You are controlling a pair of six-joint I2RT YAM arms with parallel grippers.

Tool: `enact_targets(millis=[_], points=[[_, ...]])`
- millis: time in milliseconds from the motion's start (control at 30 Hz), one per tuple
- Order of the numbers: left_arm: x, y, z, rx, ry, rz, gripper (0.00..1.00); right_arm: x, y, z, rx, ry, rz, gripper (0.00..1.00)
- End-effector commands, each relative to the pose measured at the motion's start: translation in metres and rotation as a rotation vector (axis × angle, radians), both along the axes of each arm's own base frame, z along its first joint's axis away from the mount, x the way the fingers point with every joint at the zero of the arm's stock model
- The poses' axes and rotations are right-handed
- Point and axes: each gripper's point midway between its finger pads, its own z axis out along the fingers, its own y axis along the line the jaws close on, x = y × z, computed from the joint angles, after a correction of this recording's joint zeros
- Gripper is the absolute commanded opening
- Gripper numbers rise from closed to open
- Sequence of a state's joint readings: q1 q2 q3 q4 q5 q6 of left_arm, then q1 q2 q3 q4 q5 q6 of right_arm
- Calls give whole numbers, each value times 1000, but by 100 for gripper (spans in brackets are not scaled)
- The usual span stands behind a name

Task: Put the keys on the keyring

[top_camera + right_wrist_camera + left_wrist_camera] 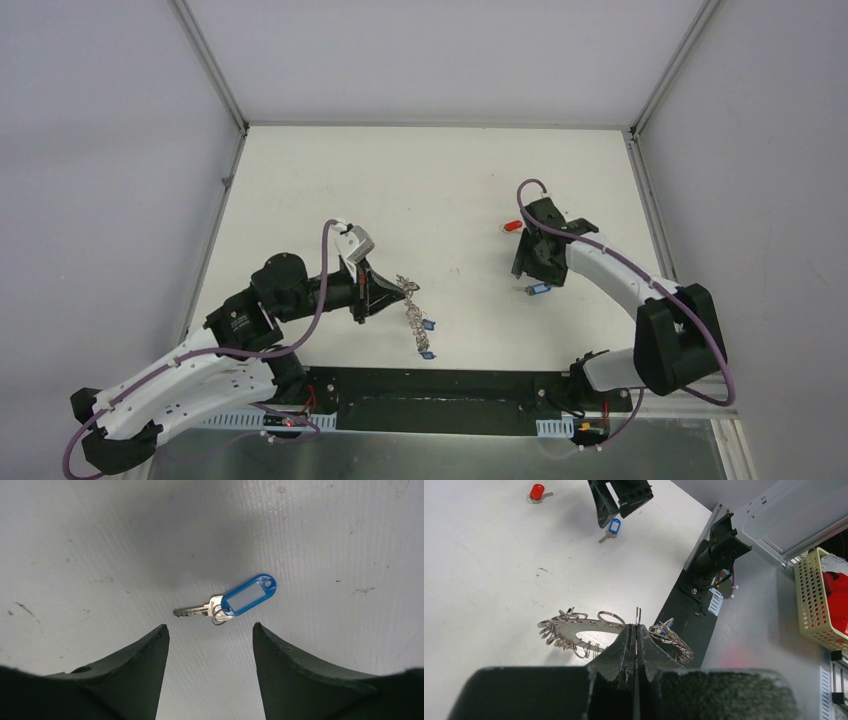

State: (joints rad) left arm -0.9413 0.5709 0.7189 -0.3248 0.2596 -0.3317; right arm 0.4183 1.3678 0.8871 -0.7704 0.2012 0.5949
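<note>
The keyring (413, 305) is a flat grey metal ring with many wire loops, some bearing blue tags. My left gripper (392, 290) is shut on it; in the left wrist view the gripper (637, 627) pinches a thin wire loop at the rim, and the ring's plate (569, 629) hangs to the left of the fingers. The blue-tagged key (245, 597) lies flat on the table. My right gripper (210, 630) is open and empty, hovering just above it, as the top view also shows (530, 272). The red-tagged key (512, 226) lies just beyond that gripper.
A black mounting strip (430, 400) runs along the table's near edge. White walls enclose the table on three sides. A yellow perforated basket (811, 597) holding something red stands off the table, to the right in the left wrist view.
</note>
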Motion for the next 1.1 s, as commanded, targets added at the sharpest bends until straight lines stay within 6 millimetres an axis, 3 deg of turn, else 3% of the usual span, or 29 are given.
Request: enact_targets(millis=[0,367,433,567,700,767,900,1067], points=[[5,-1,18,-73,-23,26,0,5,-9,-10,-50,1,-55,62],[6,-1,13,-71,-6,39,0,13,-10,-38,-105,66,-44,40],[6,-1,13,-71,-6,40,0,12,-10,-38,-102,70,-45,38],[7,-1,13,-69,-7,41,0,11,-8,-35,-87,60,-46,21],[8,-2,12,-67,-7,40,0,11,-8,-29,-80,46,-47,17],[7,-2,12,-67,-6,38,0,10,-9,-26,-81,42,-44,19],[6,-2,11,-67,-3,35,0,7,-11,-16,-77,24,-34,44],[6,-2,11,-68,3,33,0,0,-12,-14,-68,28,-17,50]])
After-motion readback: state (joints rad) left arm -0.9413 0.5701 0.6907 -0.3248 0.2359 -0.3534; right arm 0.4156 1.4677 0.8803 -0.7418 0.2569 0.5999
